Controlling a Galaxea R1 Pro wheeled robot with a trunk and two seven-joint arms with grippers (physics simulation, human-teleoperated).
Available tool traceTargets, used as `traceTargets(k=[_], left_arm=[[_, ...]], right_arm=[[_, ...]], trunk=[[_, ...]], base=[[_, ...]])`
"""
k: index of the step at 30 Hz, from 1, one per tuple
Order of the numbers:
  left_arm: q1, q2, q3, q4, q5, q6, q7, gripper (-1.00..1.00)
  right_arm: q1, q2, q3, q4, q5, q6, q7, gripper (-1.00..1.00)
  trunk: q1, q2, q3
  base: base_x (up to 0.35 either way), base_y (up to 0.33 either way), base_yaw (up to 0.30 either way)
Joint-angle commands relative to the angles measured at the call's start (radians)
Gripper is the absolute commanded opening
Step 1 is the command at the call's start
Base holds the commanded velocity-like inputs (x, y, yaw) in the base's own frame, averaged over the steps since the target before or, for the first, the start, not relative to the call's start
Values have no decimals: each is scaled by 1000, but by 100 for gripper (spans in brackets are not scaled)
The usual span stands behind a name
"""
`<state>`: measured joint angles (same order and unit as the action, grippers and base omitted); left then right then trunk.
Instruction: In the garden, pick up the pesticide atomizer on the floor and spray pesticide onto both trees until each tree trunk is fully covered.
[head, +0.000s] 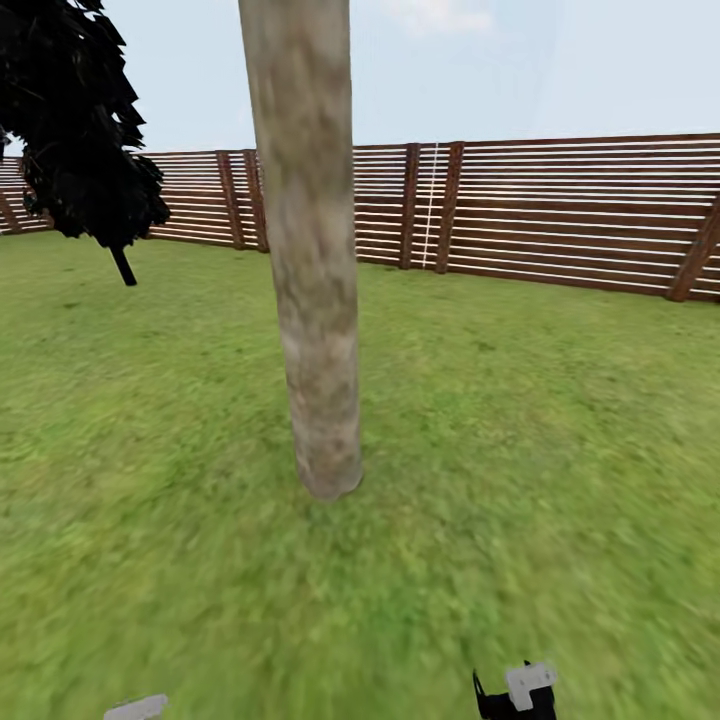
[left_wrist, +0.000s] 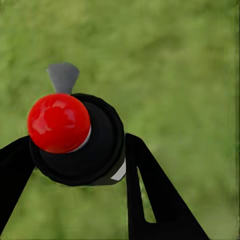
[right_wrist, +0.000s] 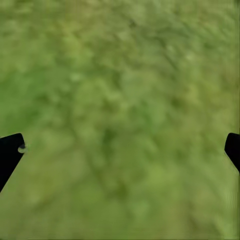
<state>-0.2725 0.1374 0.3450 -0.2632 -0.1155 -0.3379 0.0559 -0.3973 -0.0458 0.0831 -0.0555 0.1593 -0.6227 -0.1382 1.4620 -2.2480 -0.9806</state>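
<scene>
The left gripper (left_wrist: 80, 165) is sitting nearest the lens in its wrist view, its two black fingers (left_wrist: 150, 195) pressing in on either side of the atomizer (left_wrist: 82, 145), a black round body with a red ball cap (left_wrist: 58, 122) and a small grey nozzle (left_wrist: 63, 76) poking out past it; the jaws are closed onto that body, so the sprayer is already off the floor and riding in the left hand. Behind it the lawn (left_wrist: 180, 75) is showing as soft green blur. The right gripper (right_wrist: 120, 150) is hanging over grass with its fingertips (right_wrist: 9, 155) standing wide apart at the frame's two edges and nothing between them. In the head view a sliver of the right arm (head: 518, 692) is peeking in low, with a pale scrap (head: 137, 708) low on the left that is too small to identify. Ahead, the trunk (head: 312, 260) is rising from the grass close in front, pale and mottled, with the fence (head: 560, 210) well behind it and a dark conifer (head: 80, 120) off to the left. The step in hand looks like the approach to spraying: pickup is done, and no coating is yet showing on the bark. The next move likely calls for raising the left arm, turning the nozzle to face the trunk, and working the spray along its whole height and around it.
</scene>
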Motion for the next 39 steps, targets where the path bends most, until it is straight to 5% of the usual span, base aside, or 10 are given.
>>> traceTargets(k=[1,5,9,10,11,17,20,29,30,39], left_arm=[[-5,4,-32,-3,-18,0,-10,-100],[-5,8,-116,-4,-81,0,-33,-100],[-13,17,-162,-48,-192,5,-201,-100],[-14,27,-166,-83,-241,10,-307,-100],[-21,58,-169,-199,-329,28,-628,-100],[-84,88,-171,-325,-392,140,-1022,-100],[-136,76,-165,-331,-526,161,-1083,-100],[-154,62,-190,-362,-558,163,-1098,-100],[-155,61,-204,-362,-560,163,-1098,-100],[-155,25,-355,-363,-562,179,-1099,-100]], right_arm=[[0,0,2,-2,0,0,1,100],[-1,-5,3,-52,7,1,9,100],[-2,-14,17,-189,154,20,161,100],[-2,-15,18,-219,233,53,241,100],[-15,-14,18,-294,359,147,428,100],[-27,-8,18,-449,379,172,717,100],[-38,-3,19,-468,378,203,751,100],[-51,25,22,-508,382,225,903,100],[-55,26,22,-509,382,225,910,-100],[-67,99,45,-510,473,225,988,-100]], trunk=[[0,0,0],[0,0,0],[0,0,0],[0,0,0],[0,0,0],[0,0,0],[0,0,0],[0,0,0],[0,0,0],[0,0,0]], base=[[311,-135,0],[305,-136,0],[303,-137,0],[303,-137,0],[120,-35,0],[27,-8,0],[1,0,0],[0,0,0],[0,0,0],[0,0,0]])
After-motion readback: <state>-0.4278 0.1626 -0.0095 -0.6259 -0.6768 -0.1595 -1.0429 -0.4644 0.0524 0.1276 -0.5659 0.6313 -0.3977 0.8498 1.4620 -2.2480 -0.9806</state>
